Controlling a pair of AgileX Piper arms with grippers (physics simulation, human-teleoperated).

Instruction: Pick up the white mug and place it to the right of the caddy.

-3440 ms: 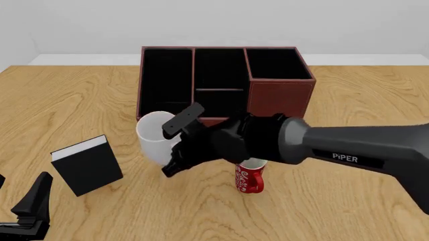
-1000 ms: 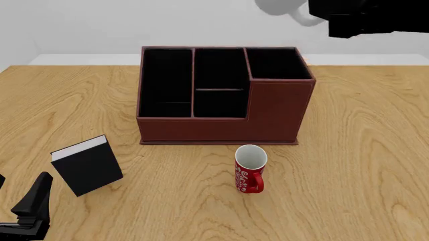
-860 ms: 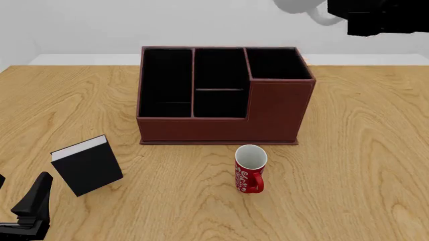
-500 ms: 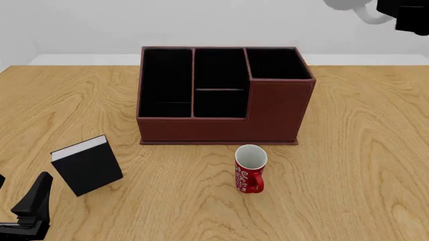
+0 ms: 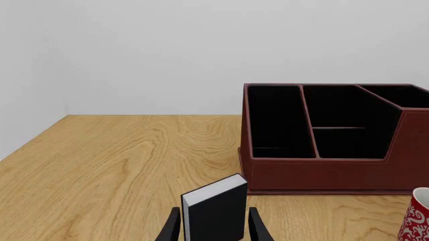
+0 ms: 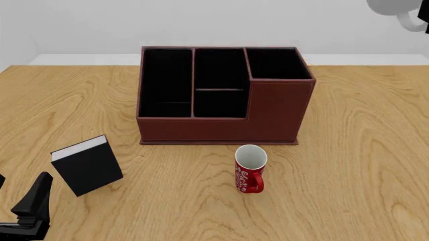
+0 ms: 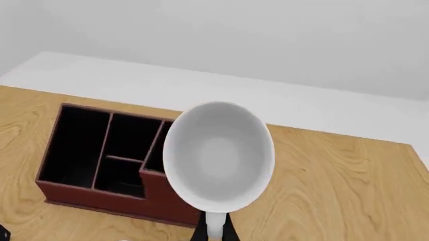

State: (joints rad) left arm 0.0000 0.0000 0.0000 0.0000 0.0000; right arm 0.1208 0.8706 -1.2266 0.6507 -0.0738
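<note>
The carry is under way: the plain glossy white ceramic mug with a loop handle (image 6: 394,7) hangs high in the upper right corner of the front frame, well above the wooden bench (image 6: 348,175) and partly cut off by the frame edge. In the right wrist view the same mug (image 7: 218,154) fills the middle of the picture, its open mouth facing the camera and its handle pointing down toward the right claw (image 7: 213,232), whose dark tips pinch the handle, so that claw is clamped on the mug.

Below it sits the large dark reddish-brown leather-look caddy with three black-lined compartments (image 6: 221,95), upper centre in the front frame, its taller end on the frame's right. My read is that the next move calls for bringing the mug down onto the bare wood at the right of the caddy, keeping clear of its tall end wall, setting the base flat, and only then letting go.

The left claw (image 5: 214,227) rests low at the bottom of its own view, fingers apart, with the small black book with white pages (image 5: 216,212) standing between and beyond them; it grips nothing.

Counting: two mugs, the white one aloft and one red mug with a white pattern (image 6: 250,169) standing in front of the caddy; one caddy; one book; two claws
</note>
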